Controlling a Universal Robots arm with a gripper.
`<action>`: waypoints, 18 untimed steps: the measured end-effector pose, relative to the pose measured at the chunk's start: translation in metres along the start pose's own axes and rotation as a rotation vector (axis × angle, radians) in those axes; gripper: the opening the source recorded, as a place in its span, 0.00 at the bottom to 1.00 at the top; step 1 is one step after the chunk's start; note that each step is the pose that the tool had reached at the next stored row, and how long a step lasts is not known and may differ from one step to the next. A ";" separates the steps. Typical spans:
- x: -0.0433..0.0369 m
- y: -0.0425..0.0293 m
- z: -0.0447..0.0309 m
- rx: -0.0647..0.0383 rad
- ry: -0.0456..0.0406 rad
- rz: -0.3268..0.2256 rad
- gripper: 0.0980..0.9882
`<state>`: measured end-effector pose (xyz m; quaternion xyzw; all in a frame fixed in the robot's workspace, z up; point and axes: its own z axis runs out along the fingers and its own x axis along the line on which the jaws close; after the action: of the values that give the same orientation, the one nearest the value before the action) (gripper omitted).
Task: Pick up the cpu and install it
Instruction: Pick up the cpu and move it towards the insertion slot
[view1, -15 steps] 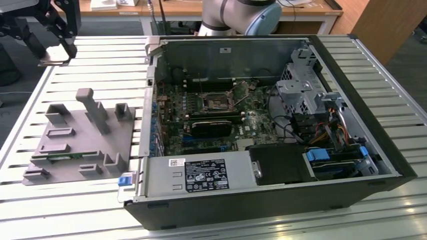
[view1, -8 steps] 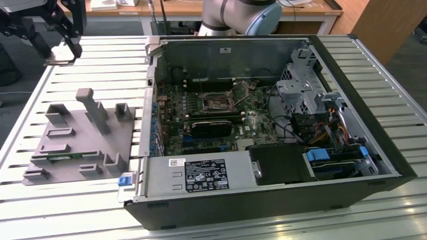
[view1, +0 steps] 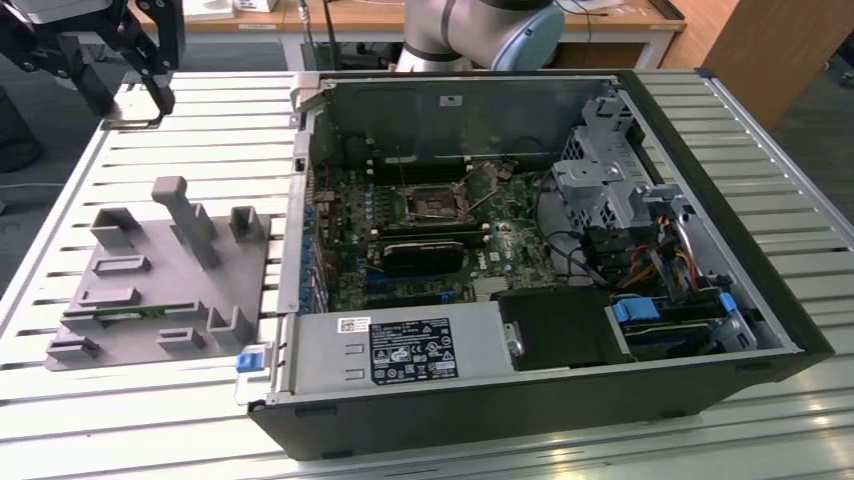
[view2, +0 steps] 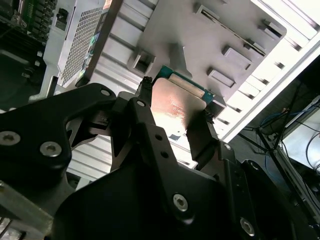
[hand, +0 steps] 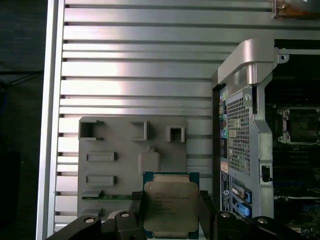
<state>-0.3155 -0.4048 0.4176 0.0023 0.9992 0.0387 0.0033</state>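
Clasping the cpu (hand: 171, 205) by two opposite edges, the fingers (view2: 200, 142) are holding it above the grey tray (hand: 115, 140)

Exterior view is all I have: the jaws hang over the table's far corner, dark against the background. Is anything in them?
Observer: Yes. In both wrist views the cpu sits between the jaws, clamped at two opposite edges.
Operator: Which face shows?
Observer: In the first wrist view its silvery metal top faces the camera, with the green edge showing around it.
Operator: Is it off the grey holder?
Observer: In the second wrist view the grey holder lies beyond the cpu, apart from it.
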 end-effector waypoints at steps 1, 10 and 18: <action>-0.0010 0.0001 0.0000 0.000 0.0000 0.000 0.48; -0.0105 0.0007 0.0001 0.000 0.0000 0.000 0.48; -0.0182 0.0012 0.0002 0.000 0.0000 0.000 0.48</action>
<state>-0.2973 -0.4036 0.4177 0.0023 0.9992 0.0387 0.0033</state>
